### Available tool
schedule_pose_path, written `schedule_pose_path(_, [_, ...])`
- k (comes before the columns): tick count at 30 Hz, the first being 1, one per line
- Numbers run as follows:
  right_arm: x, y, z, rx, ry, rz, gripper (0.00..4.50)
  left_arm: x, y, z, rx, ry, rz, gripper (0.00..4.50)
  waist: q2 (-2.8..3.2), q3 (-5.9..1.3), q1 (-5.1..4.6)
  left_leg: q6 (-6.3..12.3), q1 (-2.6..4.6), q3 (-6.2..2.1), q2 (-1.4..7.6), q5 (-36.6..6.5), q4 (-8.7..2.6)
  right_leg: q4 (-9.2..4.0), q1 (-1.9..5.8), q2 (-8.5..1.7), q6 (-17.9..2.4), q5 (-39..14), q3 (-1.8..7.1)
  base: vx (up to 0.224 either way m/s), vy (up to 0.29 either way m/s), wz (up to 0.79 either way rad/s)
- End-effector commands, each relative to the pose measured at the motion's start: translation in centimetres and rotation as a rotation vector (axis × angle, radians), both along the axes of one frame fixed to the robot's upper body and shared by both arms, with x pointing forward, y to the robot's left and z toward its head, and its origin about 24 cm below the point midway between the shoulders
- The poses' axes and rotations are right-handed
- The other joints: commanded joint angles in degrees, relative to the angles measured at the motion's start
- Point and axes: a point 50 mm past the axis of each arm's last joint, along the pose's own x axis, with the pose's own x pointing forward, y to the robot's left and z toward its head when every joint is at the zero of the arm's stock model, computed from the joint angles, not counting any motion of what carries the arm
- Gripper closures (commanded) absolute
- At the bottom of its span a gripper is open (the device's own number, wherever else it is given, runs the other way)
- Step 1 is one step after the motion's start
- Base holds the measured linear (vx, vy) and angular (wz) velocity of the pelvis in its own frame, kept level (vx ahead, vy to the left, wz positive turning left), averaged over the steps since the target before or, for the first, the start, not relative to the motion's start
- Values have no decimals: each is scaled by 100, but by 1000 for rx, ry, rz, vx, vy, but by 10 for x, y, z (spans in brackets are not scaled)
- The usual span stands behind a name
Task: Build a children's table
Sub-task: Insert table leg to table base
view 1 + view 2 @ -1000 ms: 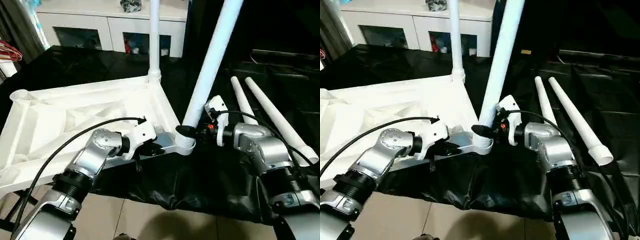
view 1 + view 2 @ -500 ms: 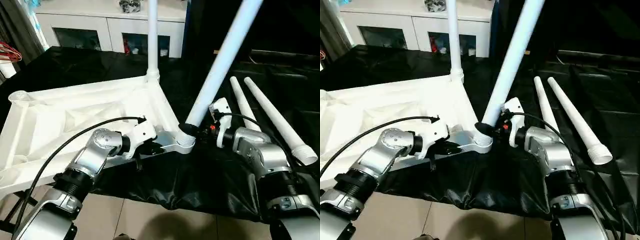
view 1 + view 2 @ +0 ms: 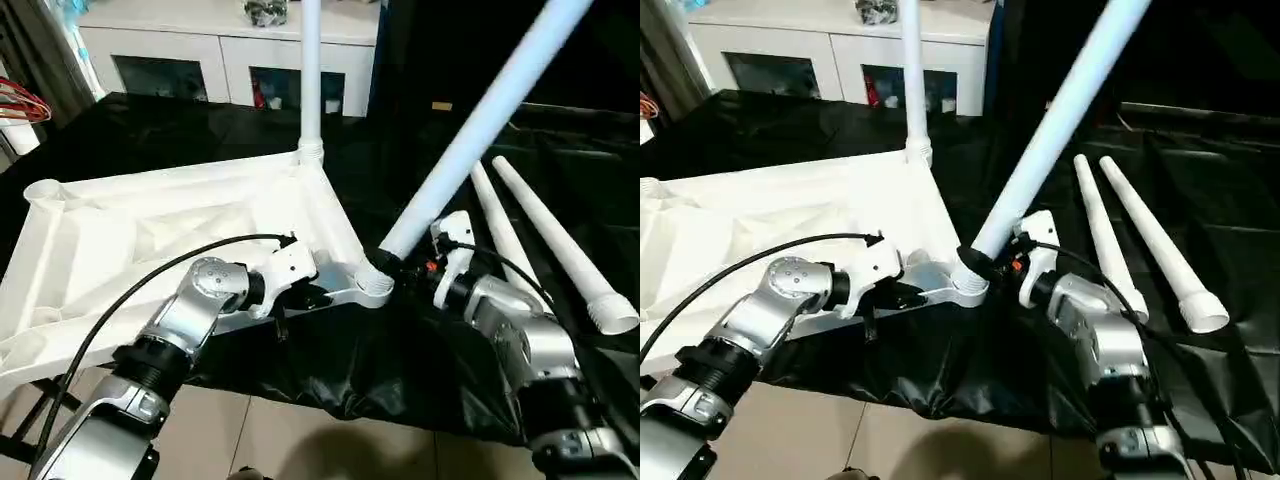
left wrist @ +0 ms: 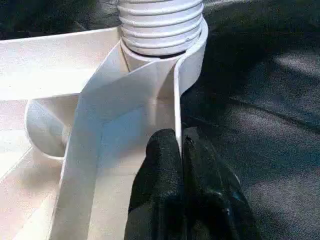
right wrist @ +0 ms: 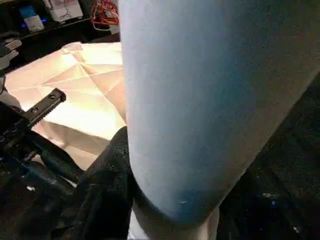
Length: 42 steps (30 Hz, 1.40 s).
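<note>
While the upturned tabletop (image 3: pixel 170 235) occupies the left and centre of the head views, resting ribbed side up on the black-draped table (image 3: pixel 150 125), a white cabinet (image 3: pixel 220 45) stands along the upper edge behind it. Two loose legs (image 3: pixel 545 235) lie side by side on the black cloth at centre right, just beyond the right forearm. A black cable (image 3: pixel 150 285) arcs over the left forearm and crosses in front of the tabletop's near rim. The left gripper (image 4: pixel 181 150) is pressed together, pinching the thin rim wall just beside the near corner socket (image 3: pixel 377 283). The right gripper (image 3: pixel 400 262) is clamped around the tilted leg (image 3: pixel 480 125) at its base, at that socket. That leg's long axis leans toward the upper right. A second leg (image 3: pixel 311 70) stands upright in the far corner socket.
</note>
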Motion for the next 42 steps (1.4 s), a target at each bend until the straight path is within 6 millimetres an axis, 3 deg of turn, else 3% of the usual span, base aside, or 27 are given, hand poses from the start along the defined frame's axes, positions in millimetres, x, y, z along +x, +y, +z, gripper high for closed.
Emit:
schedule_pose_path(1, [-6,-5,-14,-102,49,-23,262,6,2,7,23,-39,9,450,14,-421,-26,2,125,-71,193,-1508,-418,-490,250,-444,-945,-1621,266,0,0,0])
schedule_pose_path(5, [-6,0,-14,-166,33,17,262,6,2,6,31,-39,4,450,7,-406,-38,-18,133,-70,186,-1624,-417,-518,242,-456,-889,-1869,272,0,0,0])
schedule_pose_path(6, [-6,2,-14,-182,35,34,262,6,2,6,34,-39,4,450,-35,-403,-44,-23,130,-72,193,-1628,-425,-520,243,-449,-872,-1909,270,0,0,0])
schedule_pose_path(7, [-7,4,-14,-195,38,50,262,6,3,5,37,-39,3,450,-9,-406,-35,-20,135,-74,195,-1611,-423,-509,237,-451,-883,-1887,275,0,0,0])
schedule_pose_path(10, [-7,5,-15,-201,46,60,262,6,3,5,37,-39,3,450,-7,-408,-41,-10,134,-71,194,-1624,-418,-512,240,-456,-893,-1841,283,0,0,0])
schedule_pose_path(11, [-8,5,-15,-210,56,73,262,6,3,5,37,-39,3,450,-54,-409,-46,5,127,-67,197,-1596,-421,-511,246,-454,-899,-1810,281,0,0,0])
schedule_pose_path(12, [-9,5,-17,-220,66,88,262,6,2,5,37,-39,4,450,-35,-407,-34,26,125,-71,199,-1533,-419,-497,245,-457,-910,-1772,280,0,0,0])
schedule_pose_path(20, [-10,8,-22,-246,110,162,262,5,3,5,36,-36,-6,450,-50,-409,-38,26,127,-66,199,-1544,-417,-496,242,-454,-924,-1729,282,0,0,0])
schedule_pose_path(33, [-6,11,-24,-264,140,341,262,1,5,11,73,-31,-103,450,-102,-435,-33,7,139,-72,219,-1624,-428,-464,248,-455,-1041,-1492,274,0,0,0])
schedule_pose_path(42, [-19,13,-27,-275,121,519,262,3,9,21,87,-34,-163,450,-101,-419,-7,6,148,-78,228,-1780,-446,-490,239,-467,-998,-1759,278,0,0,0])
